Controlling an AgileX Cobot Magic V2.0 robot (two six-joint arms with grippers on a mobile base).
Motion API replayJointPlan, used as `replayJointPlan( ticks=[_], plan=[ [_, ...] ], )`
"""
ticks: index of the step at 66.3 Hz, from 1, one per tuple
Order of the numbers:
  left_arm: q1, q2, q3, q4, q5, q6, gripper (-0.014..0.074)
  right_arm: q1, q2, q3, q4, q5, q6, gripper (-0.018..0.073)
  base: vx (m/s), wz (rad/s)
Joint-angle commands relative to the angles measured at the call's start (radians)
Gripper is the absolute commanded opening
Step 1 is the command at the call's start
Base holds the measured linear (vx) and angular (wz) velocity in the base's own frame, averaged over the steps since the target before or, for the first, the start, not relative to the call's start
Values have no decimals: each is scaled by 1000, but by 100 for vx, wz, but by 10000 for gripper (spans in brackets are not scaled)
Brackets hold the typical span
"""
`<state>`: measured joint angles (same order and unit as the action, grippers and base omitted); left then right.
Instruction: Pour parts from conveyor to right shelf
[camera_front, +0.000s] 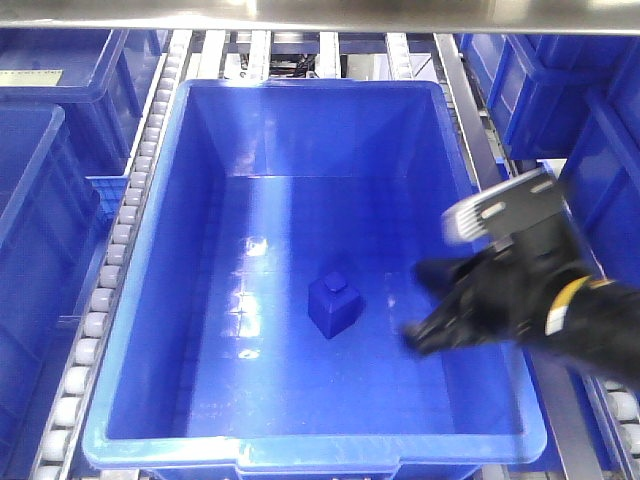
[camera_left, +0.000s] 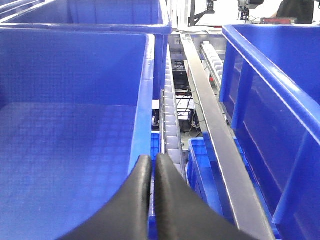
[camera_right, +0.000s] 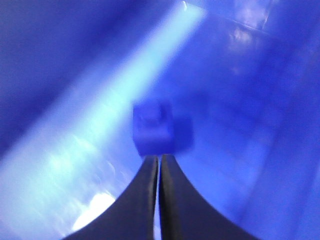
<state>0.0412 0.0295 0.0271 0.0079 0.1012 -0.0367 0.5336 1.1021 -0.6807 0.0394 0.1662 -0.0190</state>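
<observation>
Resting on the floor of a big blue crate (camera_front: 200, 150), the blue cube (camera_front: 334, 304) stands upright, stud on top. That crate sits on the roller shelf (camera_front: 135, 190). Over its right rim the right gripper (camera_front: 420, 310) hangs with fingers pressed together, empty, near the cube. Beside another crate (camera_left: 75, 125), the left gripper (camera_left: 152, 165) is likewise pinched together, holding nothing.

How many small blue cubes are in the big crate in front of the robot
1. The small blue cube sits on the floor of the crate, near the middle, just ahead of the right gripper. The gripper covers a bit of the floor, so another could be hidden.
</observation>
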Motion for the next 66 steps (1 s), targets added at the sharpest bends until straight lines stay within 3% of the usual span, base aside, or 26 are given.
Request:
replayJointPlan(
  ticks=[1,20,35,41,54,66],
  plan=[
    [-5,17,-20,-8,-79,-8,-6,-42,-79,-26,4,-90,2,-9,0,0],
    [-5,17,-20,-8,-79,-8,-6,-242,-283,-19,-54,40,2,-9,0,0],
    [-5,17,-20,-8,-79,-8,-6,-402,-523,270,-11,-218,2,-9,0,0],
    [-5,17,-20,-8,-79,-8,-6,-457,-619,382,-11,-242,2,-9,0,0],
    [-5,17,-20,-8,-79,-8,-6,-536,-847,538,-18,-234,2,-9,0,0],
    [-5,17,-20,-8,-79,-8,-6,-541,-1039,652,-18,-231,2,-9,0,0]
  ],
)
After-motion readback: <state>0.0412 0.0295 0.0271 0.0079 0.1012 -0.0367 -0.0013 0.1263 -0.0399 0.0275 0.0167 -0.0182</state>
